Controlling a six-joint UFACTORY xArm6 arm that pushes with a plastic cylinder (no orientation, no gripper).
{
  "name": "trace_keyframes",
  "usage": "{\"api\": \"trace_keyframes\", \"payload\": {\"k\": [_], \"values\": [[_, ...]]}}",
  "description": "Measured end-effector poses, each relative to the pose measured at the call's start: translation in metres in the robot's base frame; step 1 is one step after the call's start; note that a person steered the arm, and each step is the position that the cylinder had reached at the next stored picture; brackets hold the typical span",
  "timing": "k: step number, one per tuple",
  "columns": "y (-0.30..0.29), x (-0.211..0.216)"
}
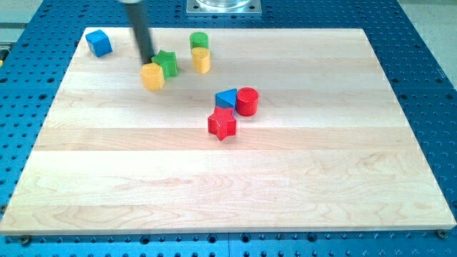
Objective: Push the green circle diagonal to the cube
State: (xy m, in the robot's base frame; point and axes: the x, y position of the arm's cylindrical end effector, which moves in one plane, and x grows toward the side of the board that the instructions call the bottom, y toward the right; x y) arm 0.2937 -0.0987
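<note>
The green circle (198,40) is a short green cylinder near the view's top, touching the top of a yellow cylinder (201,60). The blue cube (99,43) sits at the board's top left corner. My tip (148,61) is the end of the dark rod, down on the board between the cube and the green circle. It stands just above a yellow hexagon (153,76) and just left of a green star (166,63). The tip is about 70 pixels left of the green circle and does not touch it.
A blue triangle (226,98), a red cylinder (247,101) and a red star (222,123) cluster near the board's middle. The wooden board (228,185) lies on a blue perforated table. A metal mount (224,6) is at the view's top.
</note>
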Motion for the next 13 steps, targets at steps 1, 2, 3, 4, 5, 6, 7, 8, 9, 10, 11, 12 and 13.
{"api": "trace_keyframes", "payload": {"k": [1,2,3,4,5,6,7,8,9,10,11,12,13], "values": [[0.039,0.04],[0.029,0.034],[0.015,-0.014],[0.002,-0.061],[0.048,-0.076],[0.059,-0.016],[0.06,0.015],[0.073,0.022],[0.012,0.074],[0.023,0.077],[0.0,0.118],[-0.003,0.128],[-0.004,0.128]]}}
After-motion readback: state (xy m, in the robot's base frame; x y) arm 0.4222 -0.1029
